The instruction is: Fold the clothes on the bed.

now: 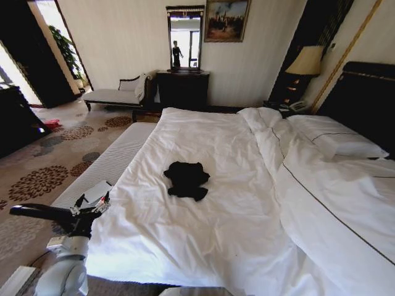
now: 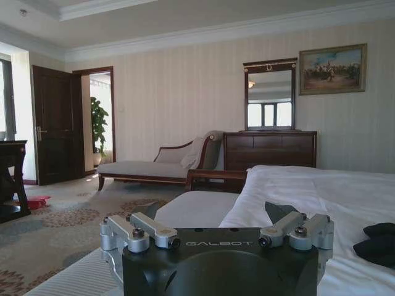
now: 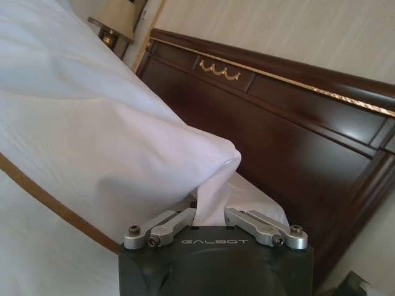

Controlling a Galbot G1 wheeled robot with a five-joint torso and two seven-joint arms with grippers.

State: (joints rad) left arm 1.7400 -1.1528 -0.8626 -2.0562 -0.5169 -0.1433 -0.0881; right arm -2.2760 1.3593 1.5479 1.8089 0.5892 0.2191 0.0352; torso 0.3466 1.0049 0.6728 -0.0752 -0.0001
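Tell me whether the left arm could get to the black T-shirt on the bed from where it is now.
Probably yes. The left pincer hangs at the bed's near edge, and only bare white duvet lies between it and the crumpled black T-shirt. Nothing blocks the way, though the shirt sits well inward.

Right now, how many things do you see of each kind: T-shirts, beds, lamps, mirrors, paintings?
Black T-shirt: 1
Bed: 1
Lamp: 1
Mirror: 1
Painting: 1
Total: 5
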